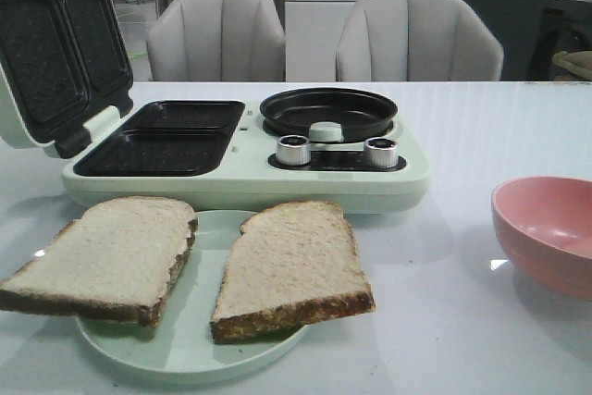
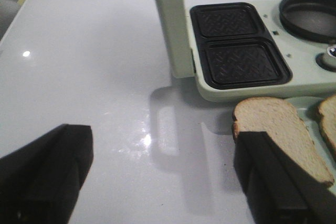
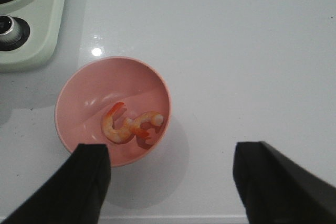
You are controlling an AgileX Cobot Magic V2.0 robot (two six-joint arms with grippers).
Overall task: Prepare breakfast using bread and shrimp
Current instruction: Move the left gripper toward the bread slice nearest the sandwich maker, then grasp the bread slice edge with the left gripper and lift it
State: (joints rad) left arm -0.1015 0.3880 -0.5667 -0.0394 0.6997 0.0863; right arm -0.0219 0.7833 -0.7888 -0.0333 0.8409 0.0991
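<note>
both pincers gape wide and hold nothing. left gripper (image 2: 163, 177) hovers beside the near bread (image 2: 281, 135) on the plate (image 1: 185, 353); pinch its crust edge cleanly. right gripper (image 3: 170, 182) hangs over the bowl (image 3: 73, 98) holding the shrimp (image 3: 132, 127).

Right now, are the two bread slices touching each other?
Apart. The front view shows a bare strip of plate between the left slice and right slice along their whole length.

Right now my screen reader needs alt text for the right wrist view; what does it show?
A pink bowl on the white table holds the curled orange-and-white shrimp. The open right gripper hangs above, one finger over the bowl's edge, and a corner of the pale green breakfast maker shows.
</note>
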